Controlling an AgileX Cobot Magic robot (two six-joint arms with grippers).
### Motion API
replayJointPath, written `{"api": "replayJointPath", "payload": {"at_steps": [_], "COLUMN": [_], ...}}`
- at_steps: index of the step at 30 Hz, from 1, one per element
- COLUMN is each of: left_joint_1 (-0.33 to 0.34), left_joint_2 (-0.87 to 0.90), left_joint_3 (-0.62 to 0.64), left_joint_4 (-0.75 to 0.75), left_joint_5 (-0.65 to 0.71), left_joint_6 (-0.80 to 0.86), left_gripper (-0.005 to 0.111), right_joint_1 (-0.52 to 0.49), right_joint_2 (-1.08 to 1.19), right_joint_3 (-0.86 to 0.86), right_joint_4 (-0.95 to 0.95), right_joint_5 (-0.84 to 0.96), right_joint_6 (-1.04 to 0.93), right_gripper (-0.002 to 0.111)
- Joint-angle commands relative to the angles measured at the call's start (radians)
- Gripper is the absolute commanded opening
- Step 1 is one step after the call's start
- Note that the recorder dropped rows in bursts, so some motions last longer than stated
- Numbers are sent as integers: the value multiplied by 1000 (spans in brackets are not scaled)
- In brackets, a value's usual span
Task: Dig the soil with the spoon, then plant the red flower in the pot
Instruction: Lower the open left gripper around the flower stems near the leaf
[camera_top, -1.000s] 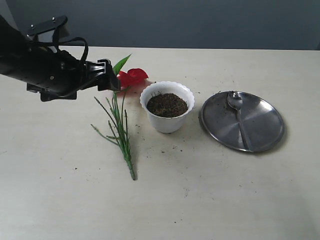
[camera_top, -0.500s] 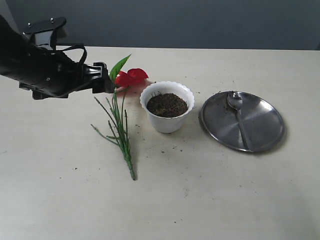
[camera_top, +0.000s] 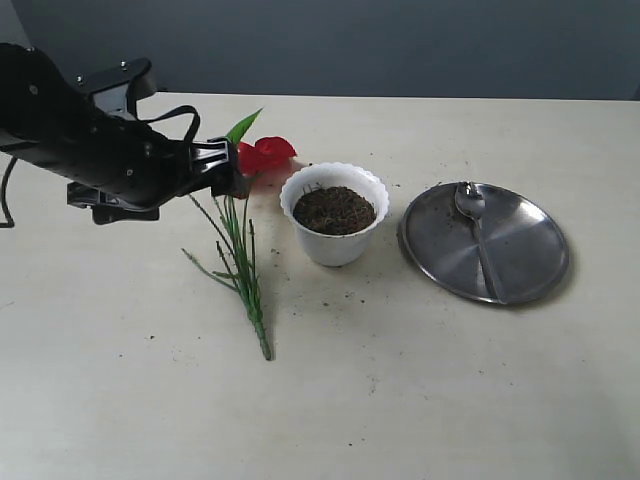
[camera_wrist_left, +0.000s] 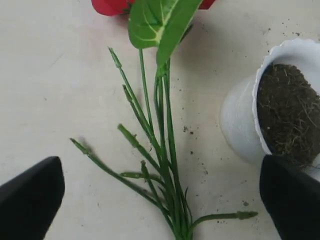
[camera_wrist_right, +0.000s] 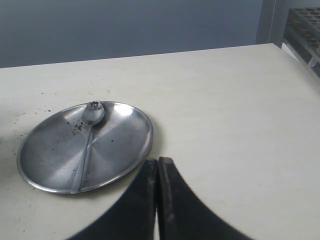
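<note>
The red flower (camera_top: 262, 154) lies flat on the table left of the pot, its long green stems (camera_top: 242, 262) pointing toward the front; they fan out in the left wrist view (camera_wrist_left: 161, 150). My left gripper (camera_top: 232, 172) hovers over the upper stems, open, with one dark finger (camera_wrist_left: 31, 202) on each side of the bundle. The white scalloped pot (camera_top: 334, 215) holds dark soil (camera_top: 333, 209), (camera_wrist_left: 291, 110). The spoon (camera_top: 477, 233), (camera_wrist_right: 88, 135) rests in the steel plate. My right gripper (camera_wrist_right: 158, 165) is shut and empty, held well above the table, and out of the exterior view.
The round steel plate (camera_top: 530, 250), (camera_wrist_right: 120, 150) sits right of the pot. Soil crumbs speckle the table around the pot. A rack (camera_wrist_right: 302, 25) stands beyond the table's corner in the right wrist view.
My left arm has shifted right and slightly down, bringing the open gripper over the flower's stems. Flower, pot, plate and spoon have not moved.
</note>
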Motion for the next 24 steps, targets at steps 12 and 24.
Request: {"api": "replayJointPath", "payload": {"at_steps": [12, 24], "left_joint_1": [-34, -34], "left_joint_2": [157, 226], "left_joint_3": [-159, -170], "left_joint_4": [51, 51], "left_joint_5": [90, 61], "left_joint_6": [-38, -38], "left_gripper": [99, 99], "right_joint_1": [4, 4], "right_joint_2": [-4, -4], "right_joint_3": [4, 4], "right_joint_4": [-2, -2], "right_joint_5": [-10, -10], "right_joint_6": [-4, -4], "right_gripper": [0, 0]}}
